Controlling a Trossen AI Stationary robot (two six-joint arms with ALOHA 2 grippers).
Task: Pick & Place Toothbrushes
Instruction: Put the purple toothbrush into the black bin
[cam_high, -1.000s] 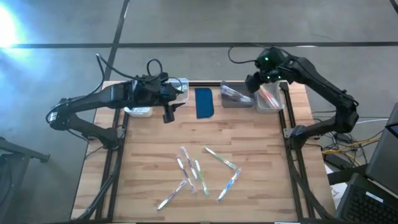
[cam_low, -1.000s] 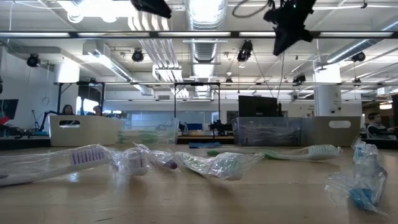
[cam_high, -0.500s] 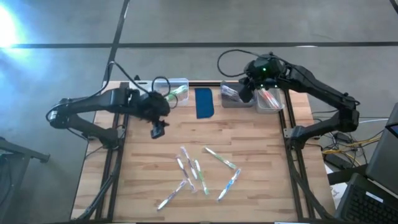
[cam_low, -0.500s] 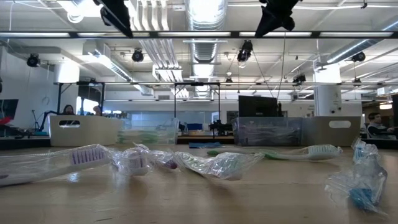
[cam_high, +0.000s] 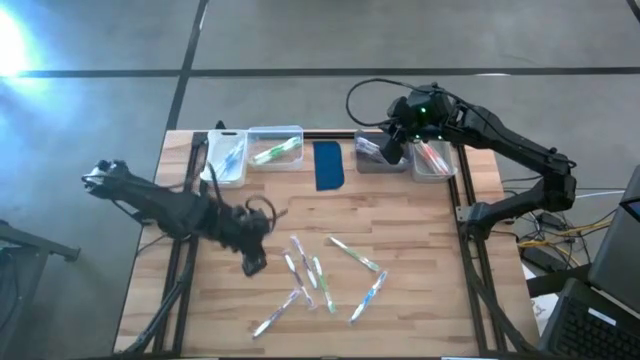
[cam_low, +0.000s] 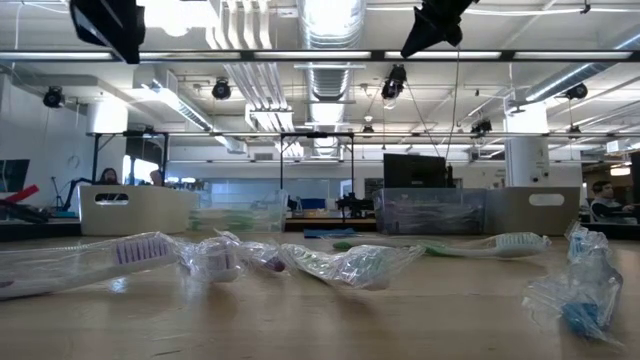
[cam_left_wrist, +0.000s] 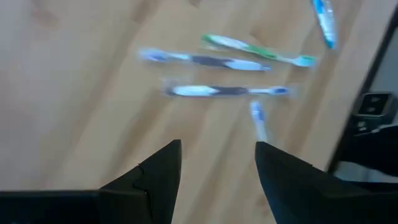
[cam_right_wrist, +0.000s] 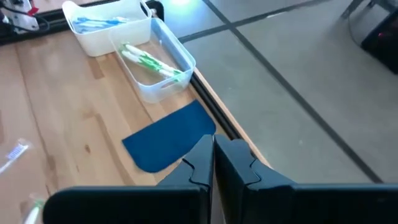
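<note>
Wood tabletop (cam_high: 400, 220) carries the loose toothbrushes (cam_high: 318, 278) at near-centre, still wrapped. Left gripper (cam_high: 252, 264) has swung down from the back bins to just beside the pile, fingers spread, empty: likely lining up the next pick. Right gripper (cam_high: 392, 146) has closed on nothing above the grey bin (cam_high: 380, 158), drop probably done. Which brush is targeted can't be told; left wrist view is blurred.

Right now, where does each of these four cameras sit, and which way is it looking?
High: overhead, straight down on both arms, toothbrushes and bins.
Low: at tabletop height, across wrapped toothbrushes into the room; arm parts hang at top.
Left wrist: open left gripper over toothbrushes.
Right wrist: shut right gripper above the grey bin, looking towards the blue pad.
High and right wrist share the pad.
</note>
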